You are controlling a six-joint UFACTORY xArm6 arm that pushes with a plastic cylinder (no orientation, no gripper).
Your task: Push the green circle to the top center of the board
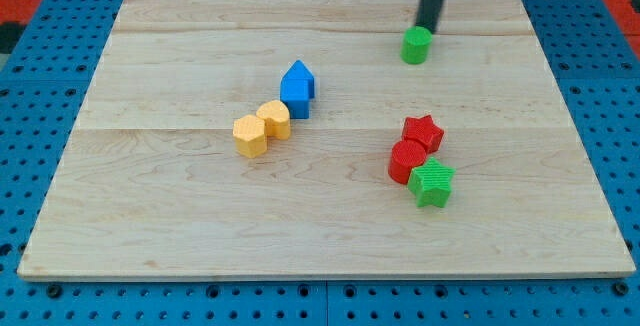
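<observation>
My tip (428,28) touches the far right edge of the green circle (416,45) — far on the tabletop (180,216), right of centre. There is no pincer, only the rod. Blue block (297,88) sits well left — nearer.

Blocks are noted in green (417,45), blue (297,89), yellow (261,127) and red (415,145); pale striped wood is recorded for the board (150,196).
</observation>
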